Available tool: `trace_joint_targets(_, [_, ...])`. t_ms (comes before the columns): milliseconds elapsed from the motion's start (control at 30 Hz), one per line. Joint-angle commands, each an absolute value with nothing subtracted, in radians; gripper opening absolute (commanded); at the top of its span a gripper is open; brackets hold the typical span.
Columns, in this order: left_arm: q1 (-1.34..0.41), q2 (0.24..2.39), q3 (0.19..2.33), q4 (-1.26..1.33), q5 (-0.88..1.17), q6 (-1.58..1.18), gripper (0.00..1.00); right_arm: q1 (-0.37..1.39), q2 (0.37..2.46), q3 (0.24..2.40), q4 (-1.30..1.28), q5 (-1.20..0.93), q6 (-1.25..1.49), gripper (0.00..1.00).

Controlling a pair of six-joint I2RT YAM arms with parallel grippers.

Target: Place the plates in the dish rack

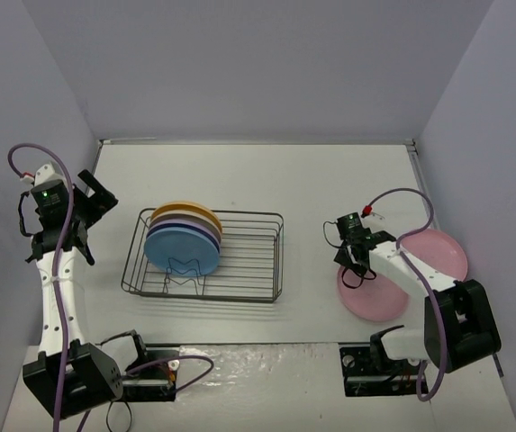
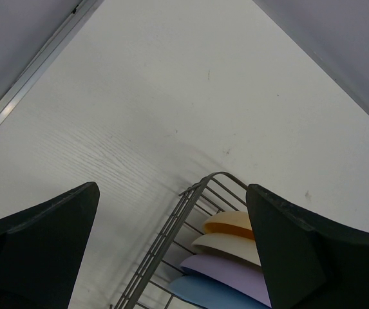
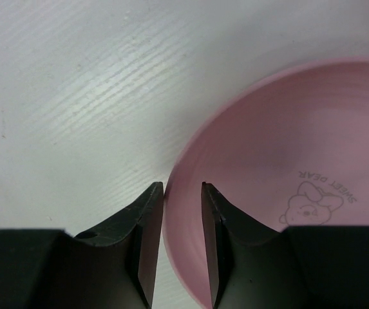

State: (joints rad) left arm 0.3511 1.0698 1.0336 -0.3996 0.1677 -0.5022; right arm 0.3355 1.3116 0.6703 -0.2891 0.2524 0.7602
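Observation:
The dish rack (image 1: 259, 214) stands mid-table. Four plates stand on edge in its left half: blue (image 1: 180, 245) in front, then purple (image 1: 216, 236), cream (image 1: 205, 219) and yellow-orange (image 1: 182, 207). The left wrist view shows the rack's corner (image 2: 190, 199) with the same plates, yellow-orange (image 2: 226, 225) to blue (image 2: 203, 293). Two pink plates lie at the right, the near one (image 1: 376, 301) overlapping the far one (image 1: 444, 253). My right gripper (image 1: 348, 264) (image 3: 183, 188) is part open at the near pink plate's (image 3: 287, 141) left rim, one finger outside, one inside. My left gripper (image 1: 96, 195) (image 2: 172, 190) is open and empty, left of the rack.
White tabletop enclosed by grey walls at the left, back and right. The rack's right half holds nothing. A cartoon print with the words "SWEET DEAR" (image 3: 316, 196) marks the pink plate's centre. Both arm bases sit at the near edge.

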Motion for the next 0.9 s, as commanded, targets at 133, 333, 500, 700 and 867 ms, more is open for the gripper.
trace_joint_targets(133, [0.336,1.038,1.054,-0.357,0.144,-0.504,0.97,0.337,1.311,0.636,-0.326,0.32,0.803,0.3])
trace_joint_targets(333, [0.333,1.03,1.054,-0.362,0.135,-0.5,0.97,0.342,1.345,0.638,-0.303,0.304,0.788,0.27])
trace_joint_targets(500, [0.331,1.028,1.057,-0.37,0.124,-0.5,0.97,0.343,1.365,0.611,-0.295,0.31,0.803,0.21])
trace_joint_targets(700, [0.33,1.021,1.059,-0.371,0.124,-0.502,0.97,0.435,1.297,0.717,-0.383,0.37,0.78,0.0])
trace_joint_targets(867, [0.33,1.007,1.064,-0.366,0.158,-0.506,0.97,0.595,1.257,0.92,-0.485,0.508,0.716,0.0])
